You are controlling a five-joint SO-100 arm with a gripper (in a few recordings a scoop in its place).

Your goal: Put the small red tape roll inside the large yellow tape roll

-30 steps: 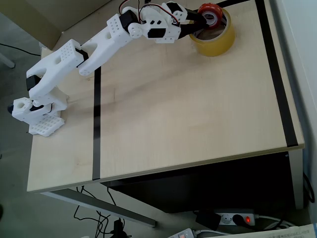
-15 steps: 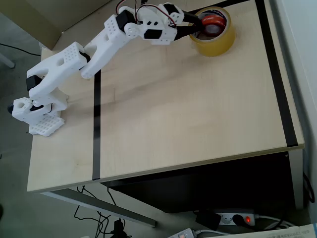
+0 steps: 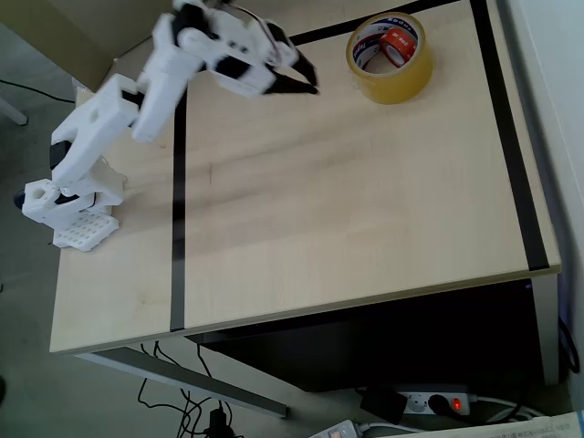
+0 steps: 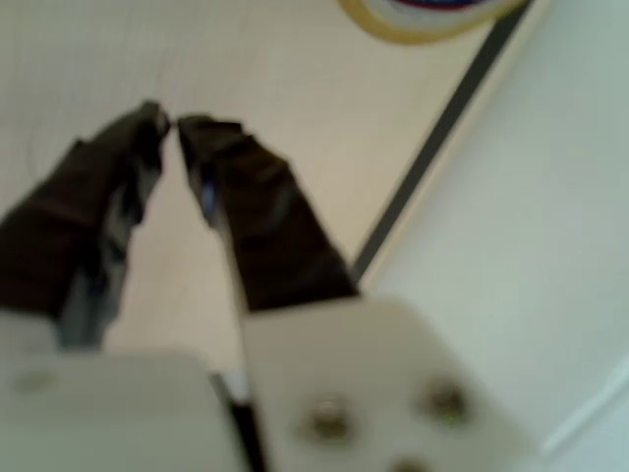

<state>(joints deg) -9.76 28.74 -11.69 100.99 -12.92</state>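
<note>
Overhead view: small red tape roll (image 3: 398, 42) lay inside large yellow tape roll (image 3: 390, 57) near the tabletop's (image 3: 347, 201) far right corner; likely light, rigid, best pinched across its wall.

Wrist view: fingers (image 4: 246, 206) nearly together, holding nothing.

Looks like office / lab bench setup. Light wood-laminate desk (image 3: 347, 210) w/ black tape lines (image 3: 177, 228) marking zones, metal frame legs underneath. Grey floor w/ loose cables (image 3: 182, 401) and power strip (image 3: 429, 401), red switch lit. White 3D-printed arm (image 3: 137, 100) clamped at desk's left edge. Cardboard-coloured sheet (image 3: 100, 27) at top left, white wall or panel along right edge. Wrist cam blurry, same desktop + black line. No home or kitchen cues.
</note>
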